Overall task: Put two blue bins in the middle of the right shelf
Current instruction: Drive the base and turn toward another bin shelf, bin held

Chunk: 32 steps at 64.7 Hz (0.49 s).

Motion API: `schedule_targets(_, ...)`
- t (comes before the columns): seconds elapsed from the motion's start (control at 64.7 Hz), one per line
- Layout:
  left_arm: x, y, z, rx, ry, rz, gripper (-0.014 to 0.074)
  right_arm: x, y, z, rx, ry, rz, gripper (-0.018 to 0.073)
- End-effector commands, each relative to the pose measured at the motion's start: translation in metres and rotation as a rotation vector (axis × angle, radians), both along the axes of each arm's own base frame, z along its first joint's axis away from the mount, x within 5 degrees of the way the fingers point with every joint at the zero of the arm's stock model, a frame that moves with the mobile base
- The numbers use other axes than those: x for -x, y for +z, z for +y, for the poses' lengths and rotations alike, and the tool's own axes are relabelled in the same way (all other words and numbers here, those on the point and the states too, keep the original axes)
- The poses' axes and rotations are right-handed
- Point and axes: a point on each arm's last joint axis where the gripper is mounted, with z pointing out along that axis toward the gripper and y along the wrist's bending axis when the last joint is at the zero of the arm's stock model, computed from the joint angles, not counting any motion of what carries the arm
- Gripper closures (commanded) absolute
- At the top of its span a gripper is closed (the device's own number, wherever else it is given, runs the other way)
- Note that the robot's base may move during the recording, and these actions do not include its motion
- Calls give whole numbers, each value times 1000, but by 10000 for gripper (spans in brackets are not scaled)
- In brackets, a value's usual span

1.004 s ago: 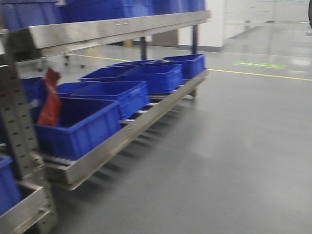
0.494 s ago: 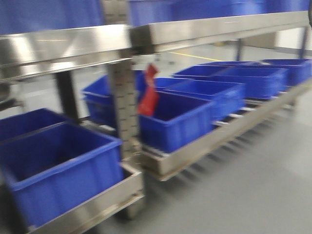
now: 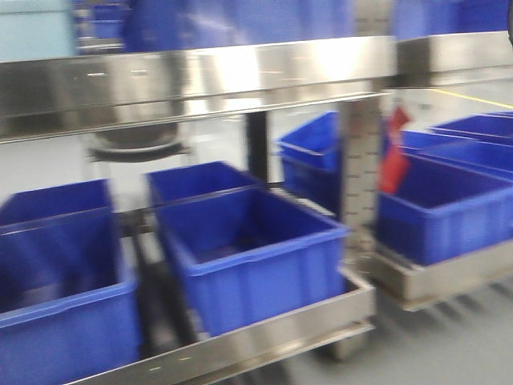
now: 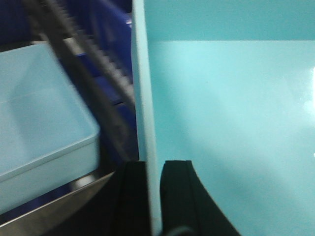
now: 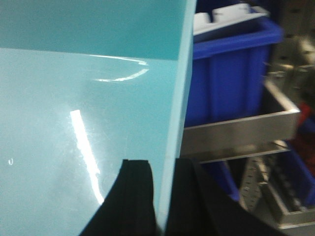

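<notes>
Left gripper (image 4: 151, 169) and right gripper (image 5: 162, 167), each clamped astride a wall of the bin (image 4: 231, 123) held between them: I fear these thin rim holds slipping, or the bin clipping the shelf (image 3: 200, 76) ahead.

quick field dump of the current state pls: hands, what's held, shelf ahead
left hand: fingers either side of held bin wall, clamped
right hand: clamped likewise on a pale wall, likely the same bin's far side
held bin colour: pale teal in wrist views
shelf: steel, ahead of the robot
blue bins: on lower level, look empty
red tag: by upright post
front view: blurred
</notes>
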Motion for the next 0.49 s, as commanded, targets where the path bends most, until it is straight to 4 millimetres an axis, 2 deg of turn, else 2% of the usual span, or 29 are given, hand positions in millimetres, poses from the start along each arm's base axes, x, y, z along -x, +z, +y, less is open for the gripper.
schedule_targets(0.0,6,12,2,6,-2,-66,707,5,13,-4,-10,1,-74,712)
schedule_targets(0.479,6,12,2,6,-2,-66,707,5,13,-4,-10,1,-74,712)
